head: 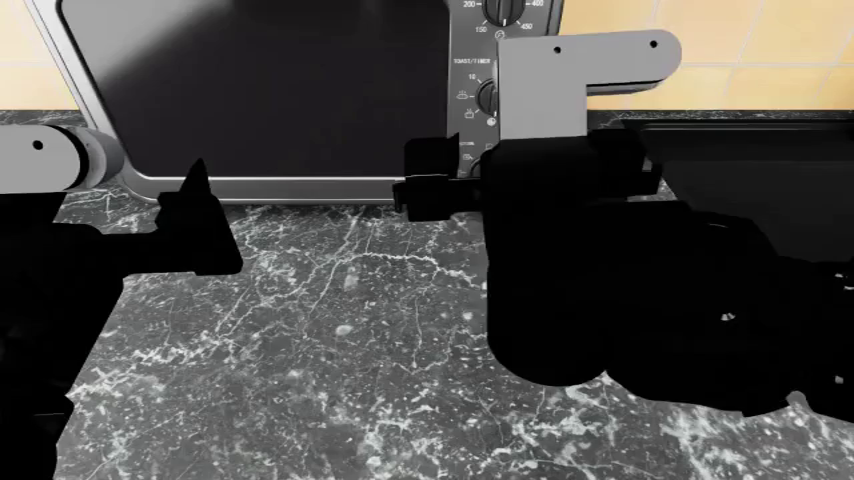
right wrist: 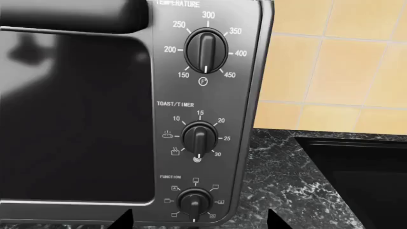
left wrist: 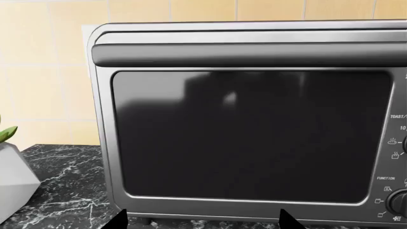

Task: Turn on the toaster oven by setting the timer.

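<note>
The toaster oven [left wrist: 254, 138] is a silver box with a dark glass door, standing on the black marble counter against the tiled wall. It also shows in the head view [head: 267, 80]. Its control strip carries a temperature knob [right wrist: 205, 49], a toast/timer knob [right wrist: 199, 137] and a function knob [right wrist: 194, 202]. The timer knob's white pointer points straight down, at the mark below 30. My right gripper [right wrist: 200, 222] is open and empty, facing the strip near the function knob without touching it. My left gripper [left wrist: 203, 222] is open and empty, facing the door's lower edge.
A white faceted planter [left wrist: 13, 176] with a green leaf stands beside the oven on the side away from the knobs. A dark recessed basin [right wrist: 356, 181] lies in the counter beyond the knob side. The marble counter [head: 360, 330] stretches in front of the oven.
</note>
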`<state>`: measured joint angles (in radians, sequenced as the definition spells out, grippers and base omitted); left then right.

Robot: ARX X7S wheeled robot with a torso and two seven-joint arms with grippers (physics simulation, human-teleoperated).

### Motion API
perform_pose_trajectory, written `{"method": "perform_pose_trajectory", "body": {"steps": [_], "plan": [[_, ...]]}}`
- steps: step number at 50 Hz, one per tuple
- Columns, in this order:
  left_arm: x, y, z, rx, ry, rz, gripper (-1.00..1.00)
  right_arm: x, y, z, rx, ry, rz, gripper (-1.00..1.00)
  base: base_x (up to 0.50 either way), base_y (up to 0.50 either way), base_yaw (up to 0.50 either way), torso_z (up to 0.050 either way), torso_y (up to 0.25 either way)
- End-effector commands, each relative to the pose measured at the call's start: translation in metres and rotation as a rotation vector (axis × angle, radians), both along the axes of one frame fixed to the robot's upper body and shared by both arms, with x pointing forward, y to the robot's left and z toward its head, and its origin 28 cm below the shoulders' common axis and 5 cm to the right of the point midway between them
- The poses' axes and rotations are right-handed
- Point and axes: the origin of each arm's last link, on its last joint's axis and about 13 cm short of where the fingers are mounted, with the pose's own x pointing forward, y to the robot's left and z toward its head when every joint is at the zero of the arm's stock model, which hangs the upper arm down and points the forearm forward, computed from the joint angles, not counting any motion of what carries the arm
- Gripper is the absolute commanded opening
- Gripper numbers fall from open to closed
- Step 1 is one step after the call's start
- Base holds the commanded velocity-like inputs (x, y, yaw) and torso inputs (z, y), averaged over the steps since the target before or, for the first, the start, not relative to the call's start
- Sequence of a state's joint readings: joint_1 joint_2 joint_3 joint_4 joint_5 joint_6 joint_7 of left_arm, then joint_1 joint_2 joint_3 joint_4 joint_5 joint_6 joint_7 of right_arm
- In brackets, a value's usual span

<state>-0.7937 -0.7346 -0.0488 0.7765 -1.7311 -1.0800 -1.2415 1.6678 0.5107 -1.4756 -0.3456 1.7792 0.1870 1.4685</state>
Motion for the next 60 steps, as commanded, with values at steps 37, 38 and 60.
{"method": "perform_pose_trajectory", "body": {"steps": [37, 38, 60], "plan": [[0.001, -0.001, 0.000, 0.001, 0.001, -0.001, 1.00, 0.023, 0.007, -0.010, -0.015, 0.012, -0.029, 1.00, 0.00, 0.00, 0.00, 0.000, 0.000], [0.002, -0.001, 0.000, 0.001, 0.001, -0.001, 1.00, 0.023, 0.007, -0.009, -0.014, 0.013, -0.028, 1.00, 0.00, 0.00, 0.00, 0.000, 0.000], [0.001, -0.001, 0.000, -0.002, 0.002, -0.001, 1.00, 0.037, 0.009, -0.009, -0.010, 0.013, -0.035, 1.00, 0.00, 0.00, 0.00, 0.000, 0.000]]}}
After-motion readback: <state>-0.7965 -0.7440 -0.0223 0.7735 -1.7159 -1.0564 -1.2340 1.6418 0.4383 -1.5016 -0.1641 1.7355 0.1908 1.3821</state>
